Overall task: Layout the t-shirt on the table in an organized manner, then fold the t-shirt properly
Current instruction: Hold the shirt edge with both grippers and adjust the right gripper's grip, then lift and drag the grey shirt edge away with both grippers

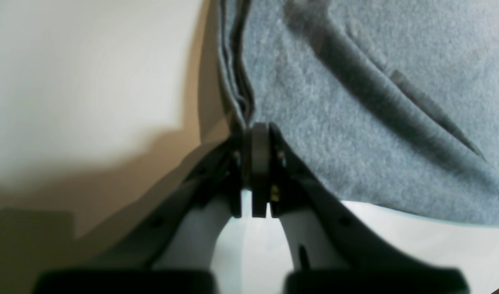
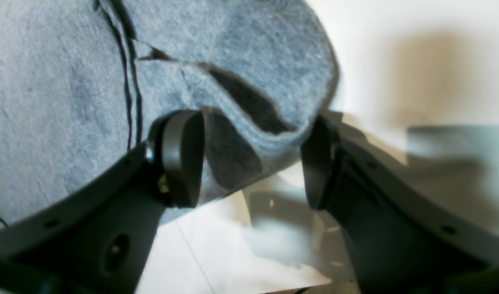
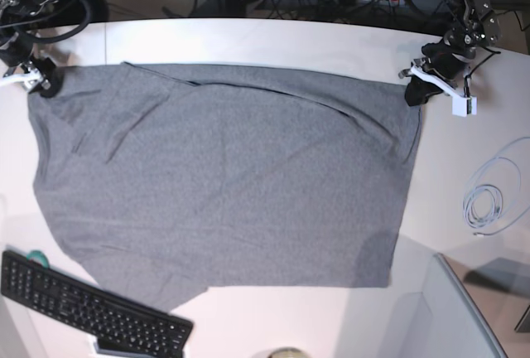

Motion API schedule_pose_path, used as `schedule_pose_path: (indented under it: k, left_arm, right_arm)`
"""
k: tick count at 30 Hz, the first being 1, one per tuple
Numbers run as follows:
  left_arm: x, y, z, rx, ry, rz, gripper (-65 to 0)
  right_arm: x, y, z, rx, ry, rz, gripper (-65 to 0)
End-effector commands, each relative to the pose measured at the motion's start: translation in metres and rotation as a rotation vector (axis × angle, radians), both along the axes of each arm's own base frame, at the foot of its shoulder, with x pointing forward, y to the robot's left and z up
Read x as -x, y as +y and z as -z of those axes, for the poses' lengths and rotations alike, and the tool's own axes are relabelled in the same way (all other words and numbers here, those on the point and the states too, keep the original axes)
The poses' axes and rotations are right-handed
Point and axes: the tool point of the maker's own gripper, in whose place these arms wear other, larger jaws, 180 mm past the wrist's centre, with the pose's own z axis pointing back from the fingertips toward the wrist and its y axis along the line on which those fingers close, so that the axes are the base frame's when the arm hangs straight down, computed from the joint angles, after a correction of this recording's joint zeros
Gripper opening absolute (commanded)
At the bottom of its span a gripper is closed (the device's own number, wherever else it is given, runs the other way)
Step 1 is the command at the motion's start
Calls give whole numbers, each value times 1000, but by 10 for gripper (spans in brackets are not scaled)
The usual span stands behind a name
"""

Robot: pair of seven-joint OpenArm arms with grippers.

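Lying spread across the white table (image 3: 248, 39), the grey t-shirt (image 3: 224, 184) covers most of the surface, with a few shallow wrinkles running from its far corners and a fold line along the far edge. Its near edge slants, and one near corner reaches close to a black keyboard (image 3: 91, 308) at the table's front edge.

At the far corner on the base view's right, the left gripper (image 1: 259, 134) has its jaws pressed together on the shirt's edge, where several layers of hem bunch into the pinch. The cloth hangs away from it to one side, and bare table shows on the other.

At the opposite far corner, the right gripper (image 2: 253, 159) has its jaws partly apart, a rounded fold of the shirt sitting between them. One pad (image 2: 182, 155) touches the cloth; the other stands just beside the fold, and whether it touches is unclear.

A coiled pale cable (image 3: 489, 200) lies on the table beyond the shirt's side edge.
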Motion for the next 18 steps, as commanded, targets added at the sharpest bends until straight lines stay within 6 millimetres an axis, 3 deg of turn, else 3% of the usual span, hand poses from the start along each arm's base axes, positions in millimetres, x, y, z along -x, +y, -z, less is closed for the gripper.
schedule_pose_path:
  k: [1, 4, 5, 9, 12, 18]
  left_arm:
    - [-3, 6, -6, -19, -12, 8, -650]
    - [-3, 6, -6, -18, -13, 8, -650]
    - [-3, 6, -6, -18, -13, 8, -650]
    - [-3, 5, -6, -16, -14, 7, -650]
    - [-3, 6, -6, -17, -16, 5, -650]
    - [-17, 1, -36, -69, -96, 42, -650]
  right_arm:
    - [6, 7, 7, -20, 48, -26, -387]
    - [5, 10, 10, -35, 47, -27, -609]
    - [5, 11, 10, -36, 48, -28, -650]
    - [6, 11, 10, -35, 54, -32, -645]
    - [8, -1, 3, 0, 56, -34, -648]
    - [12, -27, -36, 120, 120, -90, -648]
